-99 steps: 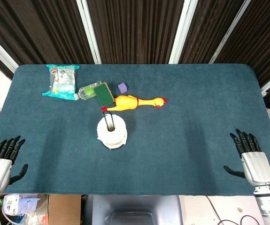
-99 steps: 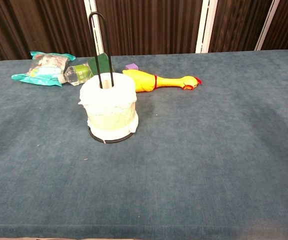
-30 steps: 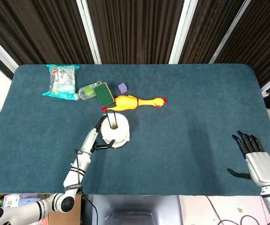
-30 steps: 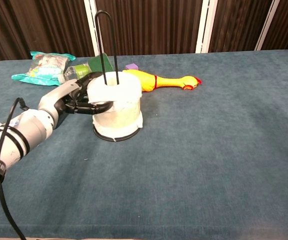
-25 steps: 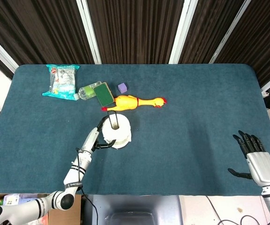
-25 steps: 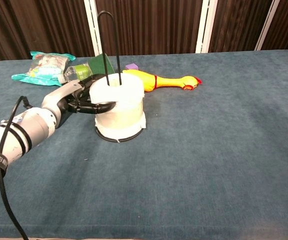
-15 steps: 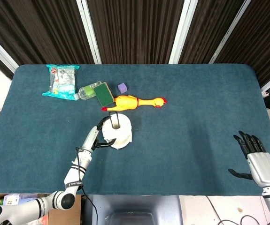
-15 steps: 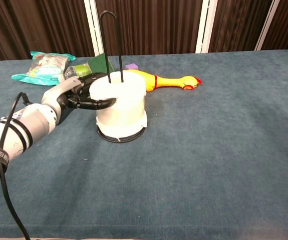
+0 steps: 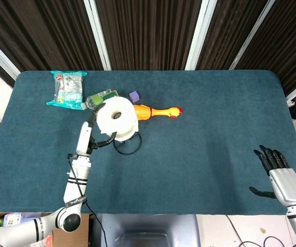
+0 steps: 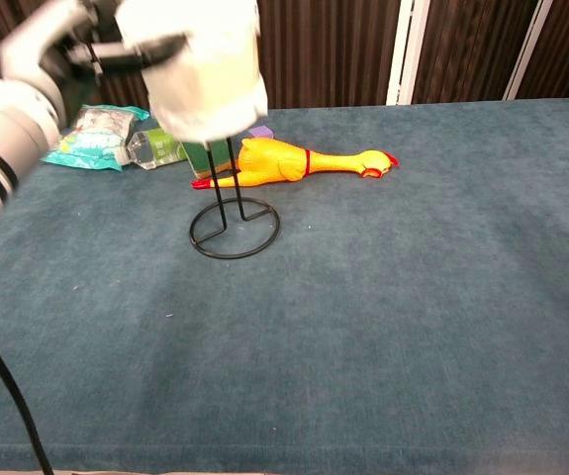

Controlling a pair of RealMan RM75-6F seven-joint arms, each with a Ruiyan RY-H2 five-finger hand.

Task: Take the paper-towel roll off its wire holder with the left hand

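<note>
My left hand (image 9: pixel 92 135) (image 10: pixel 84 45) grips the white paper-towel roll (image 9: pixel 116 120) (image 10: pixel 208 67) from its left side and holds it high above the table. The roll's lower part still surrounds the upper prongs of the black wire holder (image 10: pixel 233 226) (image 9: pixel 128 145), whose ring base stands bare on the cloth. Far away at the table's near right edge, my right hand (image 9: pixel 280 174) hovers open, fingers spread, seen only in the head view.
A yellow rubber chicken (image 9: pixel 155 111) (image 10: pixel 299 163) lies just behind the holder. Further back left are a plastic bottle (image 10: pixel 150 148), a green sponge (image 9: pixel 106 94), a purple cube (image 9: pixel 134 96) and a teal snack bag (image 9: pixel 66 87) (image 10: pixel 88 135).
The left hand has lifted the roll from the holder's base up along the prongs, nearly to their tips. The holder's ring base is now exposed. The right hand stays put.
</note>
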